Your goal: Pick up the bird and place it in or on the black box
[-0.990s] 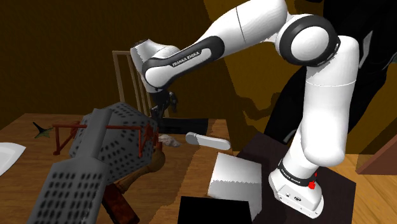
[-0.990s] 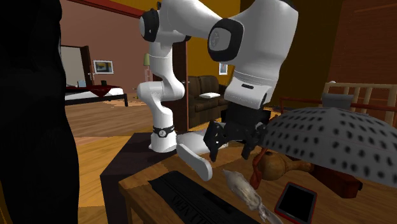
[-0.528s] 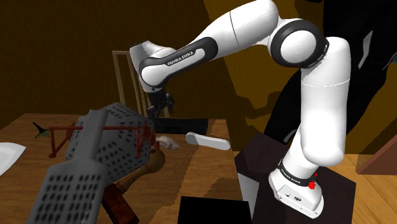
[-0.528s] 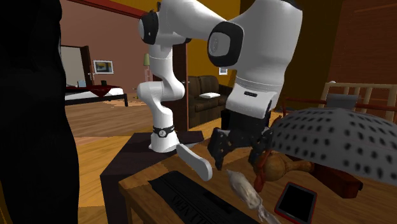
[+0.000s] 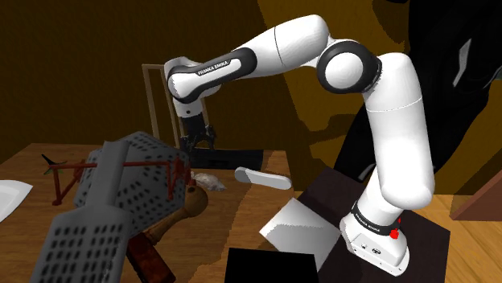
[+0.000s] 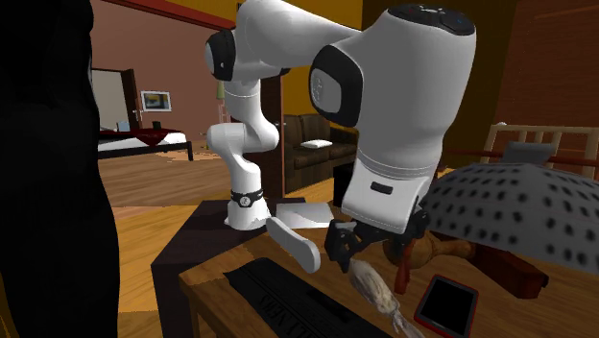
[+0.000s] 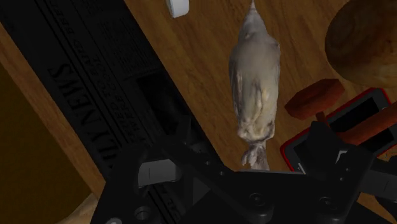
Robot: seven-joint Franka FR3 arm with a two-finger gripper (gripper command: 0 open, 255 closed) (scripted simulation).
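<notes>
Jaws: my gripper point(image 6: 372, 265) hangs low over the desk point(image 7: 203, 76), fingers spread wide apart and holding nothing.
Bird: the pale grey-tan bird point(image 7: 254, 89) lies flat on the bare wood. Its near end sits right under the gap between the jaws and the rest stretches out ahead of the hand.
Long axis: in the wrist view it runs straight away from the hand, crosswise to the line between the two fingers, so a close would bite across the narrow body.
Pointing: the far end tapers to a fine tip near a small white thing point(image 7: 178, 6), and the end by the jaws is ragged. I take the ragged end for tail and feet, but the render is too soft to be sure.
Black box: it stands apart, at the front of the shoulder view; a flat dark newspaper with black lettering lies just beside the bird, not touching it.
Neighbours: a red-edged slab point(image 6: 446, 302) and a brown rounded thing point(image 7: 362, 38) sit close on the bird's other side.
Done: the approach and alignment look nearly complete.
Left: the last descent, the grip, the lift, the carry to the box and the release.
</notes>
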